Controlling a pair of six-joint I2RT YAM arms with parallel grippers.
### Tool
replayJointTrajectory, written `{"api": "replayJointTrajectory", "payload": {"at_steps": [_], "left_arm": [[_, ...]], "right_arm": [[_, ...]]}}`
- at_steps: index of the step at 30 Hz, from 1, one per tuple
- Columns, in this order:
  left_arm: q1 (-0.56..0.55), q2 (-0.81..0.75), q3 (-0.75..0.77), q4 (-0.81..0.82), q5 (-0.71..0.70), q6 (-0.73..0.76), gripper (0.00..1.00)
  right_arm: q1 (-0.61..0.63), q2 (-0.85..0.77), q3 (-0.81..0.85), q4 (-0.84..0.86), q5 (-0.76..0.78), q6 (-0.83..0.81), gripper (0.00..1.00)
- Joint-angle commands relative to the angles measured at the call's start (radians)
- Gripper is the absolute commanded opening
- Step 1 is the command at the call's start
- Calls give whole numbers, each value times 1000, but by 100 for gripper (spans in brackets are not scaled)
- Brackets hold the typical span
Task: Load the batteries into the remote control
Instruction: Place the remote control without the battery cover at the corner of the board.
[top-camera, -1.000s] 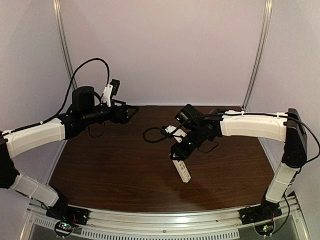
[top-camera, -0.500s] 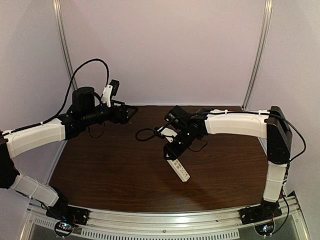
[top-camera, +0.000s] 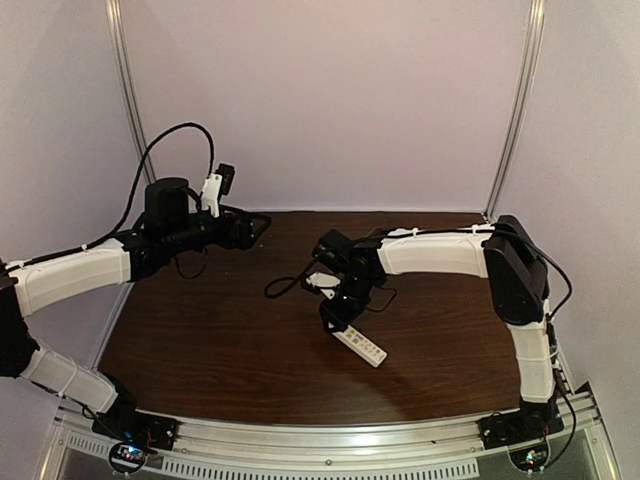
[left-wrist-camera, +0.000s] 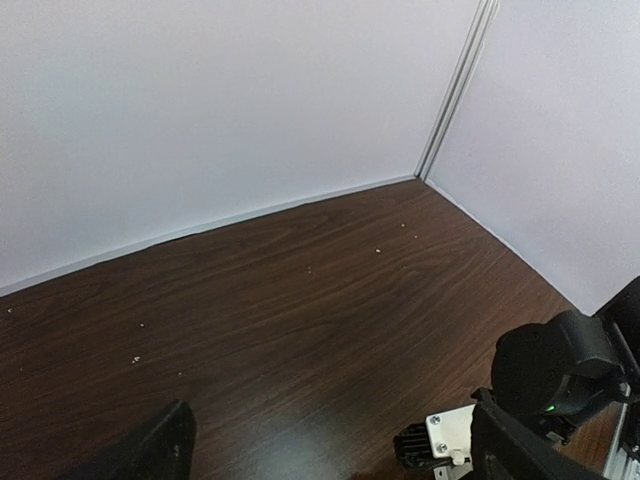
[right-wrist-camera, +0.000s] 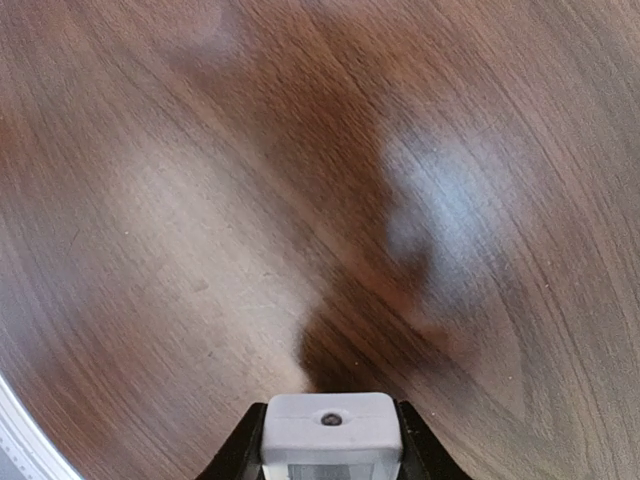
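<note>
Right arm reaches left across the middle, its claw clamped on the remote control, which slants below it. Left claw hangs spread wide. Dark wood desk, pale walls.

The left arm and right arm wear white shells over their long links, with black joints and motor housings, a black left tool and right tool, loose black cables, a white bracket at the left wrist, and black base plates.
</note>
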Motion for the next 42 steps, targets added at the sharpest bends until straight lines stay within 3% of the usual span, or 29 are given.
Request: {"api": "replayJointTrajectory", "payload": {"at_steps": [1,10,17,27,37,42], "left_arm": [[8,-6,-19,-1,-25,-6,97],[8,0,-25,1,-33,-5,97],[9,1,-23,-8,-42,-1,97],[9,-2,-28,-10,-45,-7,97],[10,10,15,-59,-38,-19,97],[20,26,69,-108,-32,-39,97]], "right_arm": [[1,54,40,-51,29,-2,1],[15,97,55,-68,74,-1,7],[25,109,54,-60,76,5,28],[29,98,56,-62,71,5,37],[29,53,53,-28,39,18,71],[0,-22,46,15,7,32,82]]}}
